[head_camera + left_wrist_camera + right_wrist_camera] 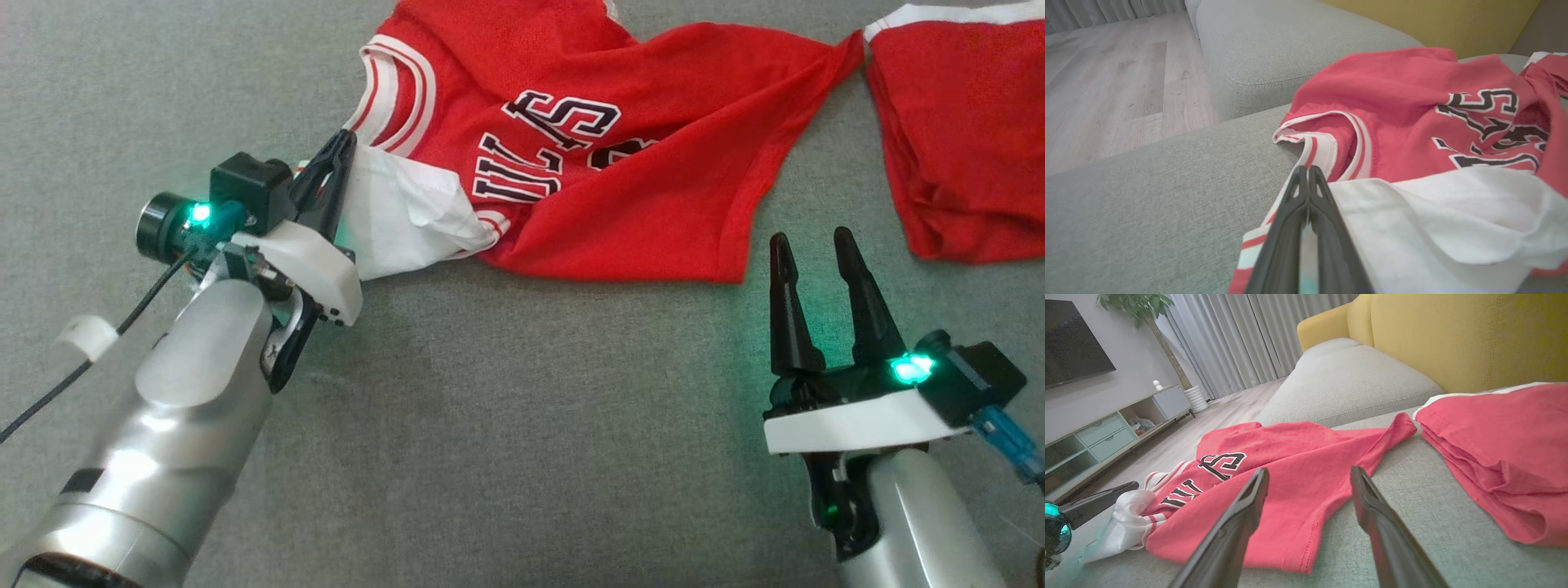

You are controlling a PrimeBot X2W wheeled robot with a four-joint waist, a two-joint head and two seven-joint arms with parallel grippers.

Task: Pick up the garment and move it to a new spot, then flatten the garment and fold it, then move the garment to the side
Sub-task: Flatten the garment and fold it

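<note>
Rumpled red jersey [669,180] at 12 o'clock on the grey sofa cushion [506,408], its top cut off and lettering half folded under. At 9 o'clock the left gripper [343,147], jaws clenched at the striped trim; cloth is caught between them. At 4 o'clock the right gripper [808,241], jaws released, clear of the cloth. At 2 o'clock a second red garment [963,131], cropped.

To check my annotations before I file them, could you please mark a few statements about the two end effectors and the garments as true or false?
1. The left end effector is shut on the striped trim of the jersey. True.
2. A second red garment lies to the jersey's right. True.
3. The right end effector grips that second garment. False: it is open and empty.
4. The jersey lies flat. False: it is rumpled.
</note>
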